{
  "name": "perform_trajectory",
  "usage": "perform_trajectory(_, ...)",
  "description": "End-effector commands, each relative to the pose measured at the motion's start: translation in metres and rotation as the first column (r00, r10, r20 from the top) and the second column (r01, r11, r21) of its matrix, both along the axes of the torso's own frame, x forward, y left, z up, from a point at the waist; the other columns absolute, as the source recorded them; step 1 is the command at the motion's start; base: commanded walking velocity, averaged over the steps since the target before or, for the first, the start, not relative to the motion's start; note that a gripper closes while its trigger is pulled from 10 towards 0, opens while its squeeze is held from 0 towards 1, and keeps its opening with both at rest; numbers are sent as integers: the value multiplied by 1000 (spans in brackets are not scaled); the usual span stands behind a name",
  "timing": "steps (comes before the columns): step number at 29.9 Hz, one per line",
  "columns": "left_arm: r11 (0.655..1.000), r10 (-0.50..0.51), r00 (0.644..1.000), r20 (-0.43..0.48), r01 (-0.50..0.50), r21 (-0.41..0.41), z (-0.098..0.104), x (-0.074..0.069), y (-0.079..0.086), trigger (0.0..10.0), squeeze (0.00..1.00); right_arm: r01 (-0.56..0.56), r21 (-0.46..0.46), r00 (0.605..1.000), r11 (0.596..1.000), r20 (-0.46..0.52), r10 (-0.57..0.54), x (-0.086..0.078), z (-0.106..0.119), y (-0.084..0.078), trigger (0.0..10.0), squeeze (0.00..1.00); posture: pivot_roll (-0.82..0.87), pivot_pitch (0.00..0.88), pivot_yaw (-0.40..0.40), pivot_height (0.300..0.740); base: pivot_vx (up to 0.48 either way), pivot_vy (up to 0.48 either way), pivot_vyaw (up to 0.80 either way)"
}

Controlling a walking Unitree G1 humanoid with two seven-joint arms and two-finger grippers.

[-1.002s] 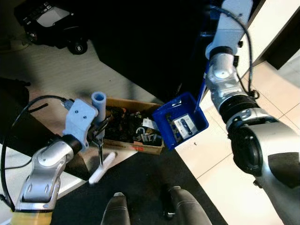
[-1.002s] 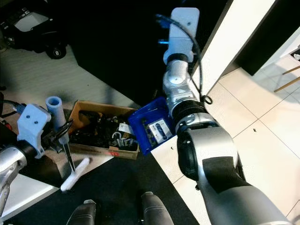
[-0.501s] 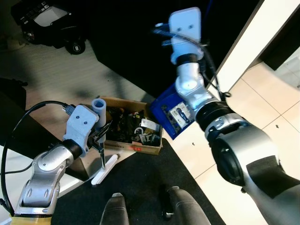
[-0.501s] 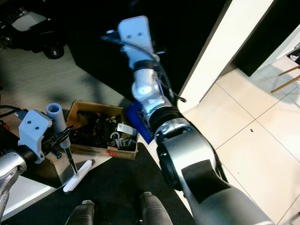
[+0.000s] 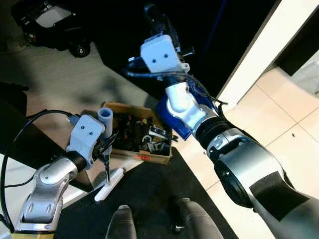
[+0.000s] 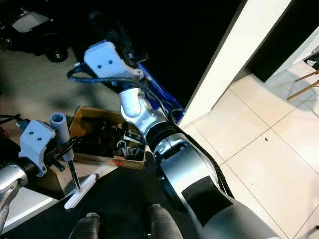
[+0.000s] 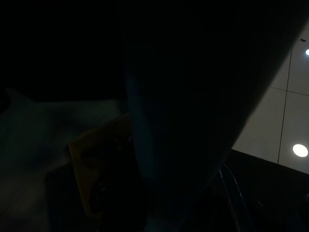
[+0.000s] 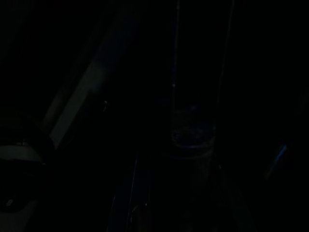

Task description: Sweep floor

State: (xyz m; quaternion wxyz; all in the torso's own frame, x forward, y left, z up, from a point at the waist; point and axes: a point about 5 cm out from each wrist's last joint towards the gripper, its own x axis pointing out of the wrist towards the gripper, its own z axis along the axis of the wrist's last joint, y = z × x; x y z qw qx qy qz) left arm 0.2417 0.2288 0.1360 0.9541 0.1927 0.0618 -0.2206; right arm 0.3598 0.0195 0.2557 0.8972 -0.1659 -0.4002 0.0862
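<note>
We note the blue dustpan (image 5: 175, 115) raised off the floor, tilted beside the open cardboard box of clutter (image 5: 137, 133) and mostly hidden behind the right arm, whose right end effector (image 5: 154, 17) reaches into shadow so we cannot tell its finger state. The left end effector (image 5: 105, 146) is closed around the thick light-blue handle of the brush (image 5: 108, 178), whose white head rests on the black mat (image 5: 149, 209) in front of the box. We judge the gathering step is in hand; next, the dustpan must be tipped out over the box.
</note>
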Motion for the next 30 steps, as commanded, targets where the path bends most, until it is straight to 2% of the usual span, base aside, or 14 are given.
perform_trajectory(1,999,-27,1000,6,26,37,2,-3,1,10000,0,-122,9,991,992,56,121,-23,-1,31,10000,0,41,148,-148,740,0,0,0)
perform_trajectory(6,999,-24,1000,0,24,41,1,-4,2,10000,0,-182,-46,975,982,121,187,-34,-4,43,10000,0,41,149,-147,740,0,0,0)
perform_trajectory(8,999,-24,1000,-4,24,41,0,-4,3,10000,0,-238,-98,951,966,179,252,-46,-6,52,10000,0,39,147,-146,740,0,0,0)
perform_trajectory(11,999,-24,1000,-5,24,41,0,-4,3,10000,0,-257,-114,941,960,199,275,-50,-8,55,10000,0,39,147,-146,740,0,0,0)
perform_trajectory(13,999,-26,1000,-9,26,42,-2,-3,2,10000,0,-300,-140,915,944,236,326,-61,-11,64,10000,0,40,144,-148,740,0,0,0)
perform_trajectory(17,999,-25,1000,-10,25,42,-2,-4,2,10000,0,-337,-174,886,925,275,374,-71,-13,72,10000,0,40,145,-150,740,0,0,0)
perform_trajectory(23,999,-22,1000,-18,23,42,-4,-4,3,10000,0,-384,-176,863,907,280,420,-81,-15,80,10000,0,40,145,-150,740,0,0,0)
perform_trajectory(25,999,-24,999,-22,25,41,-5,-5,2,10000,0,-433,-198,827,879,300,475,-93,-18,88,10000,0,39,146,-150,740,0,0,0)
perform_trajectory(30,999,-25,999,-33,27,43,-8,-5,2,10000,0,-483,-205,792,851,312,525,-105,-23,94,10000,0,37,145,-150,740,0,0,0)
